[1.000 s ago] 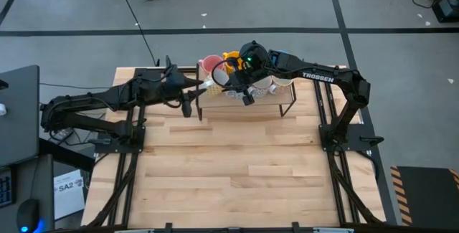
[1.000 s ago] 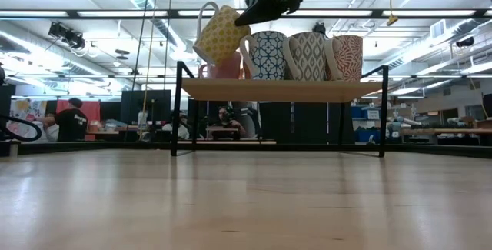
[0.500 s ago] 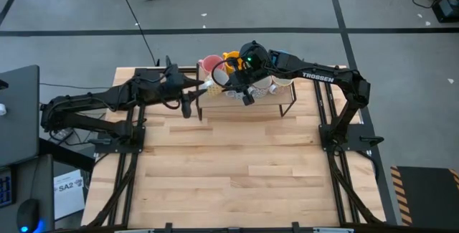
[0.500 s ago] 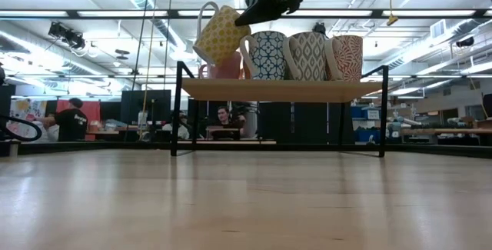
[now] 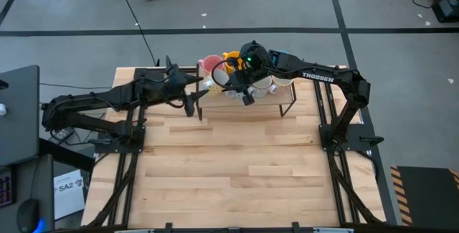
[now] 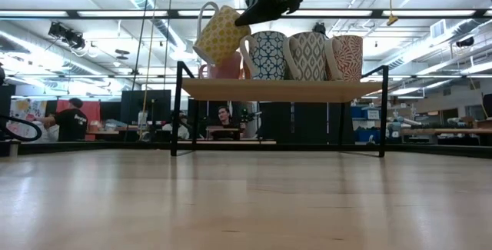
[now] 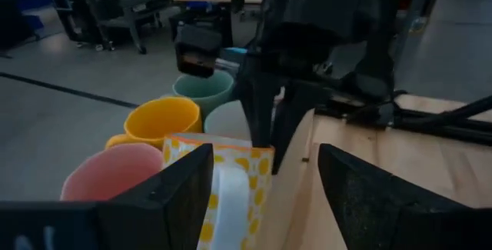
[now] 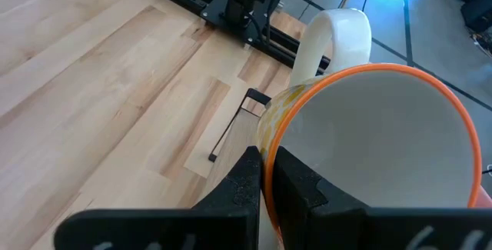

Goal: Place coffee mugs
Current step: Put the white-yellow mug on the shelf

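A yellow-patterned coffee mug (image 6: 219, 36) with a white handle hangs tilted above the left end of a low wooden shelf (image 6: 280, 89). My right gripper (image 8: 269, 181) is shut on its rim. My left gripper (image 7: 265, 158) is open at the same end of the shelf, its fingers on either side of the mug's handle (image 7: 227, 204). Three patterned mugs, blue (image 6: 267, 55), grey (image 6: 307, 55) and red (image 6: 347, 56), stand upright on the shelf. Pink (image 7: 115, 175), yellow (image 7: 161, 119) and green (image 7: 204, 88) mugs stand beyond them. My right gripper pinches the yellow-patterned mug's rim (image 8: 265, 138), one finger inside the mug and one outside on its wall. The fingers come slanting down from the table's right side. The mug hangs tilted, handle up toward the left, clear of the shelf.
The shelf stands on thin black legs (image 5: 290, 108) at the far middle of the table. The wide wooden tabletop (image 5: 237, 168) lies on its near side. People and benches show in the room behind (image 6: 73, 119).
My left gripper's fingers have spread wider beside the yellow-patterned mug's handle, while the arm has stayed in place. The mug hangs tilted in my right gripper as before.
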Action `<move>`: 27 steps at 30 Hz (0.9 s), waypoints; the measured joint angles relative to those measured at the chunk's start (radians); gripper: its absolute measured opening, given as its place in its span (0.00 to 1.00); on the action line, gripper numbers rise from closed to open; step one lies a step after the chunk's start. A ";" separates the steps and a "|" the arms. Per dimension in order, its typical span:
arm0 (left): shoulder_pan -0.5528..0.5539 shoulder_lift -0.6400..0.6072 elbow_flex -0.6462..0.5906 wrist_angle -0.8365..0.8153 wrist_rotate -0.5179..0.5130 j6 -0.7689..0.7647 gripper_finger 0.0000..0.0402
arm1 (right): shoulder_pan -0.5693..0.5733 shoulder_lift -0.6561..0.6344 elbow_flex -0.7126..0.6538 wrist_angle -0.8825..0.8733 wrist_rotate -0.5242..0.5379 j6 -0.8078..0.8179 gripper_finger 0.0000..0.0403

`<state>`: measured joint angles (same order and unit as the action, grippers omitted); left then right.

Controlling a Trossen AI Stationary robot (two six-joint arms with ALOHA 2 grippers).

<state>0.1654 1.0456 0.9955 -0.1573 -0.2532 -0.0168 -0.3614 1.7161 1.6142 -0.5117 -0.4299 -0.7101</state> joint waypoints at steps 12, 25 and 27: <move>0.000 0.090 -0.001 -0.023 -0.140 0.114 0.57 | 0.000 0.000 0.000 -0.003 0.000 0.000 0.07; -0.001 0.131 0.000 -0.052 -0.195 0.115 0.33 | 0.000 0.000 0.000 -0.010 0.005 0.001 0.07; -0.002 0.131 0.000 -0.052 -0.193 0.115 0.28 | 0.000 0.000 0.000 -0.009 0.006 0.003 0.07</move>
<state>0.1636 1.1770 0.9955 -0.2091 -0.4466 0.0986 -0.3614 1.7161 1.6138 -0.5210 -0.4239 -0.7071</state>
